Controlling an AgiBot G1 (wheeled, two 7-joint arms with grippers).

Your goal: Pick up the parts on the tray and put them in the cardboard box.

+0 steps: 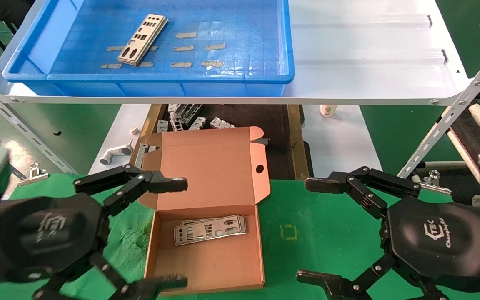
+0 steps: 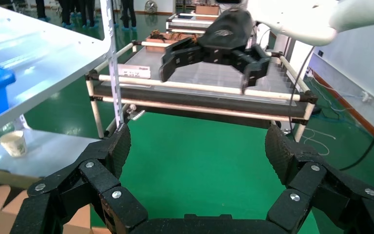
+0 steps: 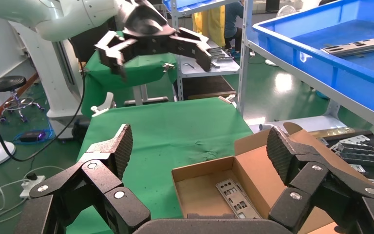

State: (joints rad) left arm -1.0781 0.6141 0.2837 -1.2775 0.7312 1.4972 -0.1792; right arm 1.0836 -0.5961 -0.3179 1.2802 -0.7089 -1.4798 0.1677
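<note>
On the green bench, the cardboard box (image 1: 206, 233) lies open with parts (image 1: 209, 229) flat near its hinge edge. More plates (image 1: 143, 39) rest in the blue tray (image 1: 148, 77) on the shelf. Left pincer (image 1: 179, 233) and right pincer (image 1: 313, 231) flank the box, both spread wide and empty.

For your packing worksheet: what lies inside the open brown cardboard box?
Thin silver punched metal plates lie stacked on the cardboard box floor; how many is hidden beneath the top plate.
</note>
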